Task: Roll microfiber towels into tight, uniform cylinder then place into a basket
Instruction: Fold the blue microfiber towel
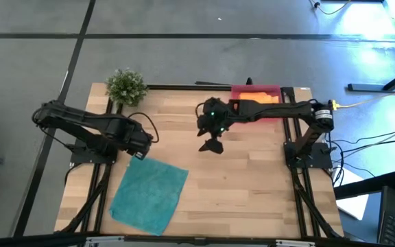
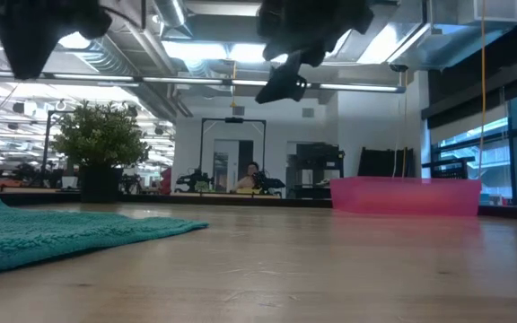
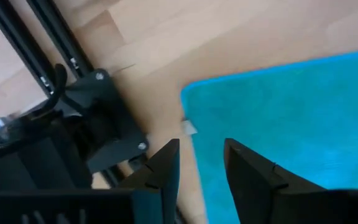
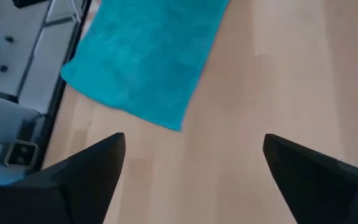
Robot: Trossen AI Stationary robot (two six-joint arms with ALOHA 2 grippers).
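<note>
- Table [image 1: 252, 171]: pale wood planks on a black frame, standing on a grey floor crossed by dark lines.
- Teal towel [image 1: 149, 194]: lay flat and unrolled on the table's near-left part, turned at an angle to the edges.
- Basket [image 1: 255, 90]: pinkish-red tray at the far edge, right of centre, with the orange towel [image 1: 265, 98] inside it.
- Plant [image 1: 125, 86]: small, green, potted, at the far-left corner.
- Left gripper [image 3: 199, 163]: hung over the teal towel's far-left corner, fingers slightly parted, holding nothing.
- Right gripper [image 1: 211, 145]: raised above mid-table, near the basket, fingers spread wide and empty.
- Room: open hall with ceiling lights, windows at right; a seated person [image 2: 252, 176] far behind.
</note>
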